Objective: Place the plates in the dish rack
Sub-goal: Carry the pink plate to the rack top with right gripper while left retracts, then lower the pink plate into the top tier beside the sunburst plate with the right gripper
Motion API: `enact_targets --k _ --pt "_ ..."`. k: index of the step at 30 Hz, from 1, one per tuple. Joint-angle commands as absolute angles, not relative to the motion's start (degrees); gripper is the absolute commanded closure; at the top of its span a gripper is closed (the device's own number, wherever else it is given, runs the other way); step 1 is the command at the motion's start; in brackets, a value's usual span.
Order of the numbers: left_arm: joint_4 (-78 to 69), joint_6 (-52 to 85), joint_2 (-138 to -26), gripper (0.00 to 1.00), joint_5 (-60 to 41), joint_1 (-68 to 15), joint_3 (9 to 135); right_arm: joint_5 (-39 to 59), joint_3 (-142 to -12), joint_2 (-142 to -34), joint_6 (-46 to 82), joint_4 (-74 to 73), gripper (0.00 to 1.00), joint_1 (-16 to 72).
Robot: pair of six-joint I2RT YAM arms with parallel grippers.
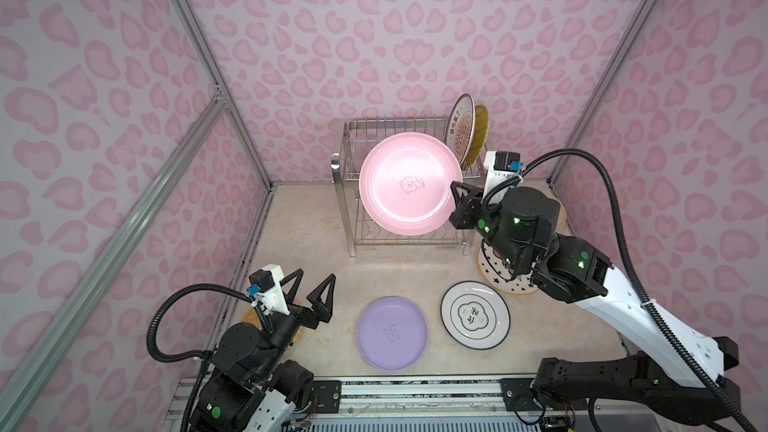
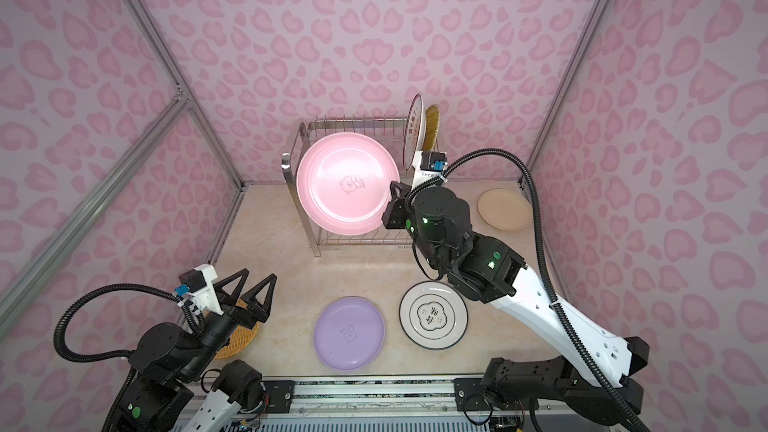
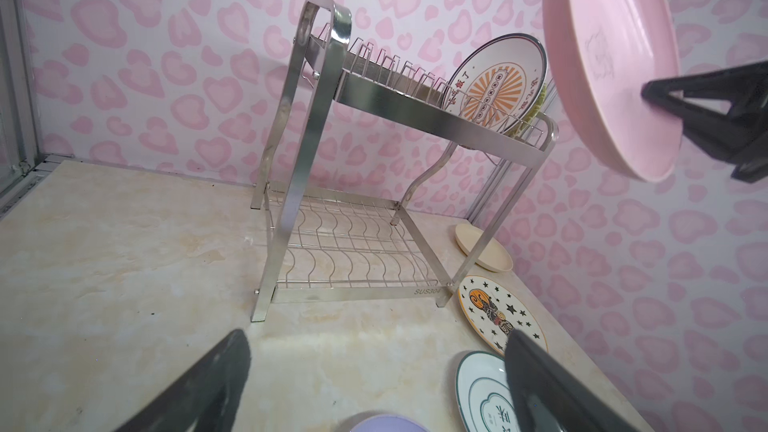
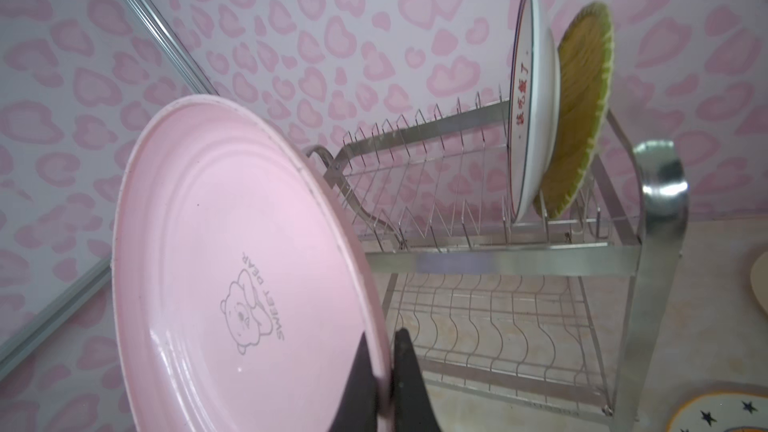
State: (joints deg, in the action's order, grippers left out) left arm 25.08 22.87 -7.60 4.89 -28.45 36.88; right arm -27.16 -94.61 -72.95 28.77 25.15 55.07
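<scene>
My right gripper (image 1: 456,191) (image 4: 386,351) is shut on the rim of the pink plate (image 1: 409,182) (image 4: 232,284), which it holds tilted on edge, in the air, in front of the dish rack (image 1: 399,124) (image 3: 316,139). An orange-radial white plate (image 1: 460,128) and a yellow striped plate (image 1: 481,126) stand upright at the right end of the rack's upper tier. The lilac plate (image 1: 392,332) and the ring-emblem plate (image 1: 475,315) lie flat on the table. My left gripper (image 1: 313,276) (image 3: 376,338) hangs open and empty over the front left.
A star-patterned plate (image 3: 498,313) lies by the rack's right front leg, partly under my right arm. Right of the rack, near the wall, lies a cream plate (image 2: 504,209). An orange woven-look plate (image 2: 243,334) sits under my left arm. Patterned walls close in three sides.
</scene>
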Motion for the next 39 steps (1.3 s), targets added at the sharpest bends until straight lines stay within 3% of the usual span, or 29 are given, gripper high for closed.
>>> enact_targets --k 1,6,13,23,36,39 --pt "25.6 21.6 -8.3 0.03 4.5 -28.4 37.6 -34.9 -102.9 -77.8 22.3 28.4 1.00 54.9" --pt "28.2 21.0 -8.4 0.03 4.4 -28.4 37.3 -42.4 -124.5 -90.2 16.8 37.8 1.00 52.1" --pt "28.8 20.7 -10.1 0.03 4.6 -28.4 37.4 -52.3 -141.8 -101.8 8.5 41.2 1.00 48.4" --pt "28.8 20.7 -11.2 0.03 3.4 -28.4 37.4 -65.1 -140.4 -106.5 -5.7 28.3 1.00 46.8" --pt "28.8 20.5 -11.8 0.03 3.0 -28.4 37.4 -76.0 -140.3 -116.5 -45.5 -13.3 1.00 46.5" --pt "28.8 20.4 -11.8 0.03 2.8 -28.4 37.4 -76.7 -144.2 -119.7 -49.4 -15.1 1.00 45.9"
